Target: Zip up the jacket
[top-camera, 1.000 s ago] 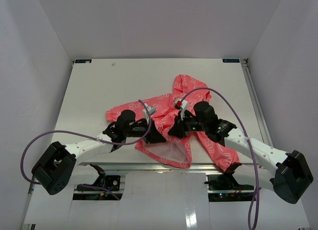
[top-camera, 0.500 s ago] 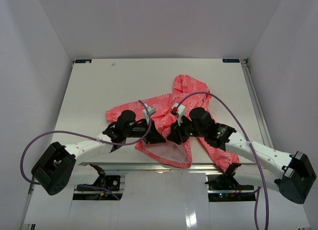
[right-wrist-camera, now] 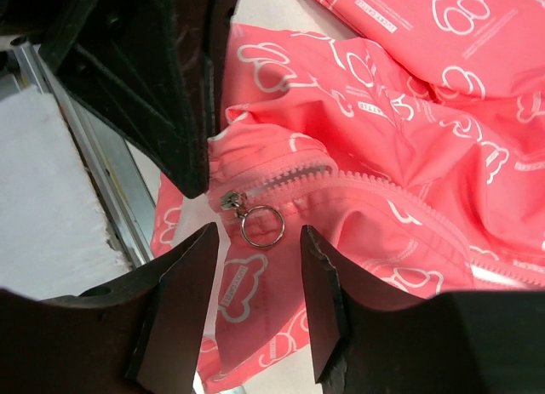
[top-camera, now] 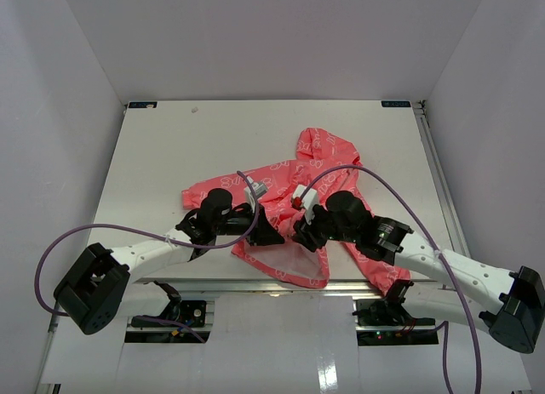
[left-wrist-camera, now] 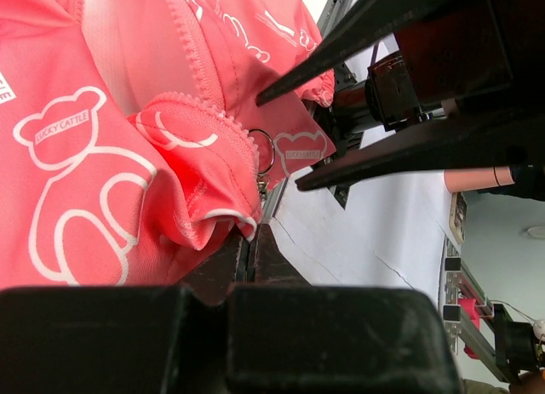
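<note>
The coral-pink jacket point(top-camera: 317, 168) lies spread on the white table, hood toward the far side, bottom hem at the near edge. My left gripper point(top-camera: 271, 234) is shut on the hem's corner beside the zipper's lower end; the left wrist view shows its jaws point(left-wrist-camera: 249, 232) pinching the fabric fold. The metal zipper slider point(right-wrist-camera: 230, 200) with its ring pull point(right-wrist-camera: 261, 226) sits at the bottom of the zipper. My right gripper point(right-wrist-camera: 258, 232) is open, its fingers on either side of the ring just below it, touching nothing. The ring also shows in the left wrist view point(left-wrist-camera: 264, 151).
The table's near edge with a metal rail point(top-camera: 255, 285) runs just below the hem. White walls enclose the table on three sides. Purple cables point(top-camera: 375, 179) loop over both arms. My two grippers sit very close together.
</note>
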You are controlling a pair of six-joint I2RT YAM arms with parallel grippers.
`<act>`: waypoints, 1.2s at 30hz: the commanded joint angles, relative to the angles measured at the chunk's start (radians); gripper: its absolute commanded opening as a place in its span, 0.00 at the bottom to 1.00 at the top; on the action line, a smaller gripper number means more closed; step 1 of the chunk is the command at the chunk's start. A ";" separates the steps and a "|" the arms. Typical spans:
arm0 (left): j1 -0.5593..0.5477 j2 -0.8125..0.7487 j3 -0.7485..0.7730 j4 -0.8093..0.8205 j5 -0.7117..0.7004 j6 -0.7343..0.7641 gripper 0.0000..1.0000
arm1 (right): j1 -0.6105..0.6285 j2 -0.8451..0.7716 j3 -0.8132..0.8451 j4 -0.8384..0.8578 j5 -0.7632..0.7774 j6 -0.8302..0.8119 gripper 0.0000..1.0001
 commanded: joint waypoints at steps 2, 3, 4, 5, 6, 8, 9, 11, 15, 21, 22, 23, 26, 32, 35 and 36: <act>0.004 -0.024 0.008 0.018 0.018 -0.011 0.00 | 0.086 -0.008 0.047 0.011 0.150 -0.122 0.49; 0.005 -0.025 0.008 0.018 0.019 -0.016 0.00 | 0.106 -0.012 0.042 0.014 0.176 -0.137 0.49; 0.006 -0.026 0.008 0.019 0.020 -0.019 0.00 | 0.118 -0.015 0.040 0.017 0.193 -0.152 0.49; 0.005 -0.027 0.007 0.020 0.022 -0.021 0.00 | 0.127 -0.017 0.038 0.020 0.205 -0.166 0.49; 0.005 -0.028 0.007 0.021 0.024 -0.023 0.00 | 0.135 -0.020 0.034 0.024 0.225 -0.175 0.49; 0.005 -0.031 0.005 0.025 0.028 -0.026 0.00 | 0.146 -0.020 0.032 0.026 0.269 -0.182 0.48; 0.005 -0.032 0.004 0.027 0.030 -0.027 0.00 | 0.151 -0.013 0.036 0.020 0.288 -0.184 0.48; 0.006 -0.032 0.003 0.030 0.034 -0.030 0.00 | 0.156 0.000 0.040 0.016 0.296 -0.185 0.48; 0.005 -0.036 -0.002 0.037 0.040 -0.035 0.00 | 0.159 0.026 0.043 0.024 0.314 -0.186 0.48; 0.005 -0.035 -0.001 0.038 0.042 -0.036 0.00 | 0.179 0.057 0.045 0.034 0.323 -0.194 0.48; 0.006 -0.035 -0.001 0.039 0.042 -0.037 0.00 | 0.186 0.063 0.045 0.034 0.324 -0.194 0.48; 0.005 -0.035 -0.002 0.038 0.043 -0.037 0.00 | 0.193 0.069 0.044 0.033 0.326 -0.194 0.48; 0.006 -0.035 -0.003 0.038 0.042 -0.036 0.00 | 0.199 0.077 0.039 0.049 0.344 -0.192 0.48; 0.006 -0.035 -0.003 0.038 0.042 -0.036 0.00 | 0.200 0.082 0.037 0.075 0.377 -0.195 0.47; 0.006 -0.035 -0.004 0.038 0.043 -0.036 0.00 | 0.199 0.082 0.033 0.085 0.400 -0.195 0.42; 0.006 -0.036 -0.003 0.039 0.043 -0.036 0.00 | 0.199 0.079 0.028 0.094 0.404 -0.195 0.38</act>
